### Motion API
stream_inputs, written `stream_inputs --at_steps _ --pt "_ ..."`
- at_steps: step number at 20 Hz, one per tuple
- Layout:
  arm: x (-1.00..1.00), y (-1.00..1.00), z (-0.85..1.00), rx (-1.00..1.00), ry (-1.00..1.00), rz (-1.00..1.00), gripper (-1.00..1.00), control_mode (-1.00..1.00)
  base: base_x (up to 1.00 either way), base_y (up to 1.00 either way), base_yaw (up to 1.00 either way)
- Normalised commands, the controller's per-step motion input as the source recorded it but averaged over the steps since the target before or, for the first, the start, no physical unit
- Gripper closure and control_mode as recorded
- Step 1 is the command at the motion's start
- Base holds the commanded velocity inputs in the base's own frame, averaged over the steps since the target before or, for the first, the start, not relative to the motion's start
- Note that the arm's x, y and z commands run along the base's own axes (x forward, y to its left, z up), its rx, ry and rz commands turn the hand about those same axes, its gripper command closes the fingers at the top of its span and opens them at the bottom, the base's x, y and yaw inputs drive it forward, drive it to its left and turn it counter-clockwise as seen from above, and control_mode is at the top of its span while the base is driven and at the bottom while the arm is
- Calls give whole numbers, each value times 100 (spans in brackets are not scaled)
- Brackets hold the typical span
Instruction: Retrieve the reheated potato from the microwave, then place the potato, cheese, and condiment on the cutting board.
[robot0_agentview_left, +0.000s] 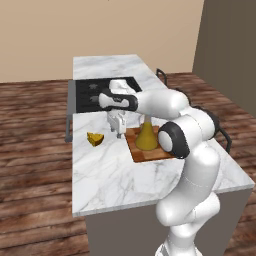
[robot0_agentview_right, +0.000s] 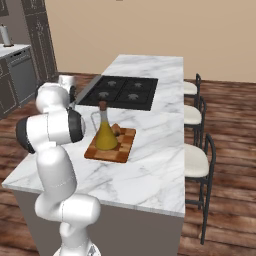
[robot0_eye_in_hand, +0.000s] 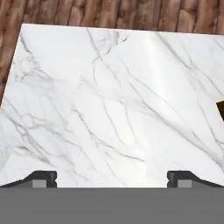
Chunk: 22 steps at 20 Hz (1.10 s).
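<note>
Marble island counter (robot0_agentview_left: 110, 175) — cheese (robot0_agentview_left: 95, 139), cutting board (robot0_agentview_left: 150, 155), cooktop (robot0_agentview_right: 122, 91)

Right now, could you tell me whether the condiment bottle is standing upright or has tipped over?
Upright. The condiment bottle stands on its wide base on the cutting board, with its thin brown neck pointing straight up.

One cheese (robot0_agentview_left: 95, 138), one condiment (robot0_agentview_right: 105, 132), one cutting board (robot0_agentview_right: 122, 150) — three stools (robot0_agentview_right: 196, 162).
</note>
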Motion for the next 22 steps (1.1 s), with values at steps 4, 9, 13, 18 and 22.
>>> stream_inputs --at_steps 4,9,13,18,22 --pt "32 20 -1 0 24 -18 -100 -100 0 0 0" --pt "16 28 0 0 5 -28 -100 -100 0 0 0" --pt "22 32 0 -3 0 -31 -100 -100 0 0 0" --pt "26 28 -14 -6 0 -25 -100 -100 0 0 0" --pt "17 14 -27 -10 -1 -16 -100 -100 0 0 0"
